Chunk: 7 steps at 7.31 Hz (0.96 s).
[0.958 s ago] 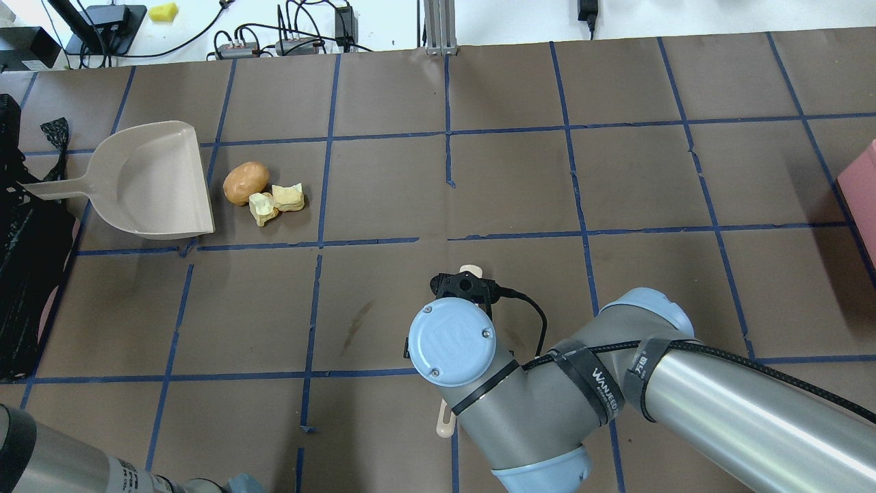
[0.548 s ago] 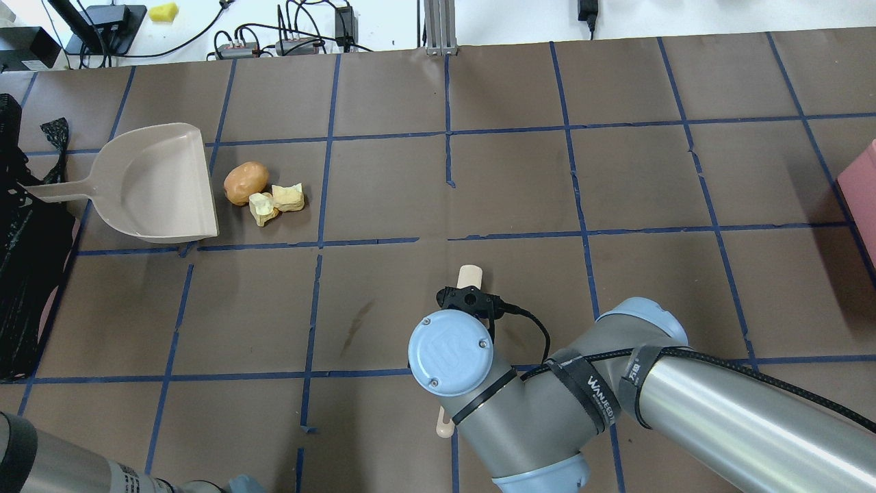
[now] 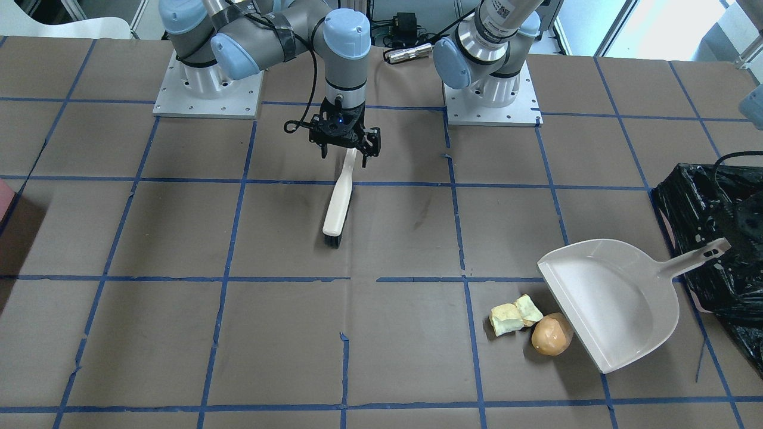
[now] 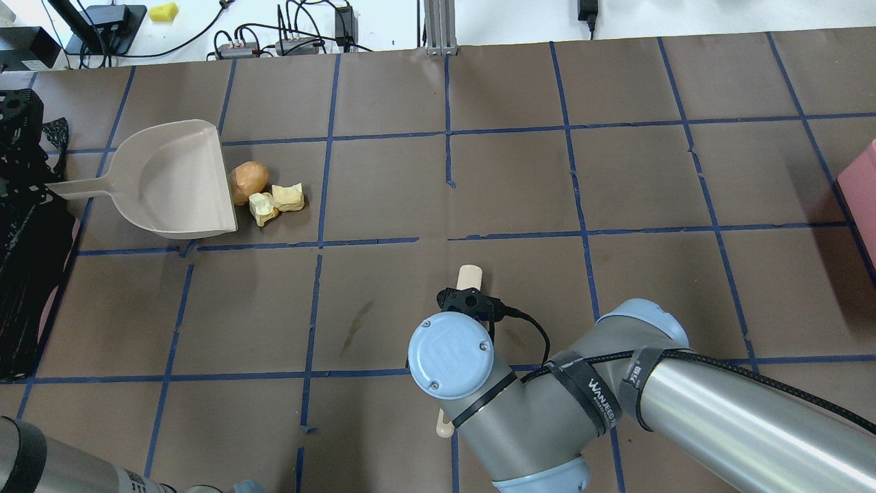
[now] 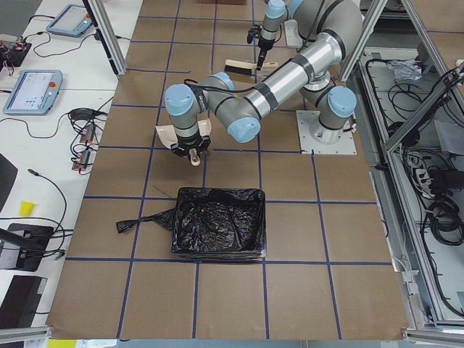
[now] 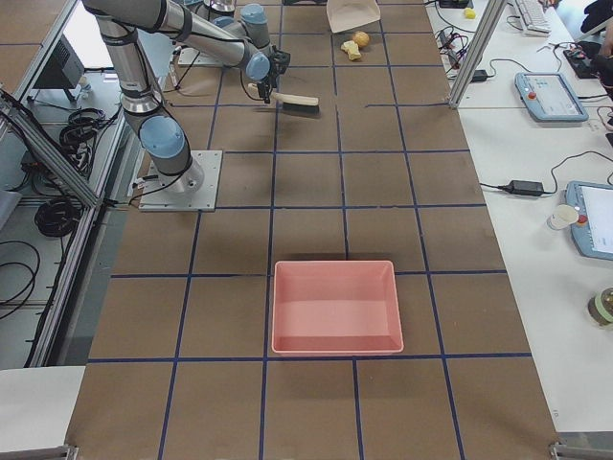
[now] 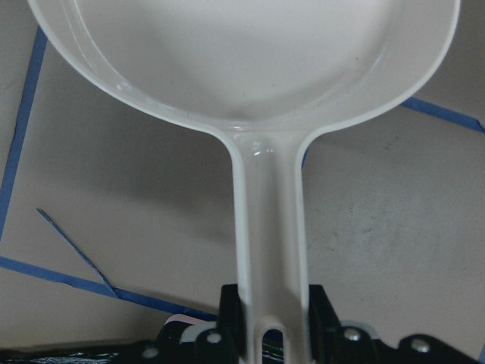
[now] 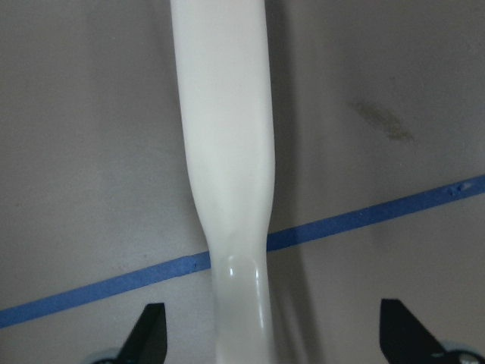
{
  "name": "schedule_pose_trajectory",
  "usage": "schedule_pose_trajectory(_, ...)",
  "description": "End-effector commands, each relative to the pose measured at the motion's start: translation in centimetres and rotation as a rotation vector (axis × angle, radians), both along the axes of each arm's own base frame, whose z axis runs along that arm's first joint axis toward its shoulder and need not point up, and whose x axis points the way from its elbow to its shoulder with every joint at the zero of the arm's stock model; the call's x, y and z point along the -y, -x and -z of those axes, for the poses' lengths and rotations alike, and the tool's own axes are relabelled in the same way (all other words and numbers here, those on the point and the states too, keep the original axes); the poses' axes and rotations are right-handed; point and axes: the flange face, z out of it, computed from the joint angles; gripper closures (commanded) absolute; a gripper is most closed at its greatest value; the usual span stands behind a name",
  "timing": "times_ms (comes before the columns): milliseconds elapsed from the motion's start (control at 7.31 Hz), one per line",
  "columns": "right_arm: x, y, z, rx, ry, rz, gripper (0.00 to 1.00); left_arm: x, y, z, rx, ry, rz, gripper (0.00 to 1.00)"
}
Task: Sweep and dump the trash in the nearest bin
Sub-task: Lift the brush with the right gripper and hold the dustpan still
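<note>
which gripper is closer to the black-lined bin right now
Left. The left gripper holds the dustpan by its handle just beside the bin; the right gripper hangs open over the brush at mid-table.

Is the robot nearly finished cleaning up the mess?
Not nearly. Done: the left gripper grips the dustpan, its lip right beside the trash. In hand: the open right gripper straddles the brush handle, not yet gripping. Left: sweeping the trash in and tipping it into the bin.
</note>
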Motion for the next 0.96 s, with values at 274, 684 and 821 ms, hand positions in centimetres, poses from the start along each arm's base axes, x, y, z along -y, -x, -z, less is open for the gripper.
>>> schedule_pose_trajectory(274, -1.3, -0.8, -0.4, 0.015, 0.006, 0.024, 0.00, -0.7, -5.0, 1.1, 0.066, 0.020, 0.065, 0.94)
schedule_pose_trajectory(684, -1.8, -0.7, 0.3, 0.015, -0.020, 0.066, 0.00, 0.2, -5.8, 4.4, 0.088, -0.002, 0.067, 0.94)
schedule_pose_trajectory(821, -1.9, -0.5, 0.5, 0.011, -0.025, 0.067, 0.01, 0.3, -5.5, 4.4, 0.085, -0.002, 0.077, 0.94)
